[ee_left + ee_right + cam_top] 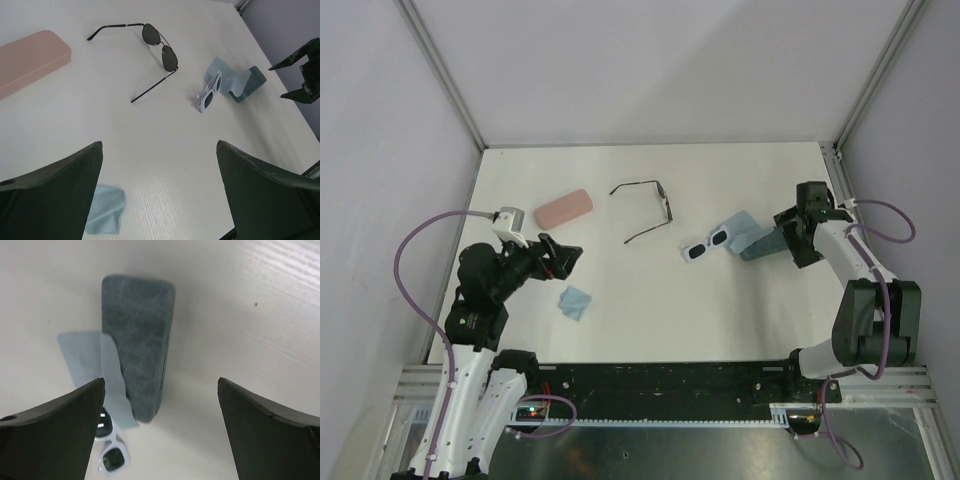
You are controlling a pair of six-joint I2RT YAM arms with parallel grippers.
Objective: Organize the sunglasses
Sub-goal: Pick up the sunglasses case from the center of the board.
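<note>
The white pair [705,246] lies mid-surface, just left of the right hand [788,240], beside the grey case [760,246]. The wire pair [650,210] lies nearer the left hand [563,256]. Both hands are spread and empty.

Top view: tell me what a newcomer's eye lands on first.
The black wire-framed sunglasses lie unfolded, arms spread, near the middle of the white table. To their right, the chunky white sunglasses sit beside a light-blue cloth and the blue-grey case, just in front of the open right hand. A pink case lies at the left, beyond the open left hand.
</note>
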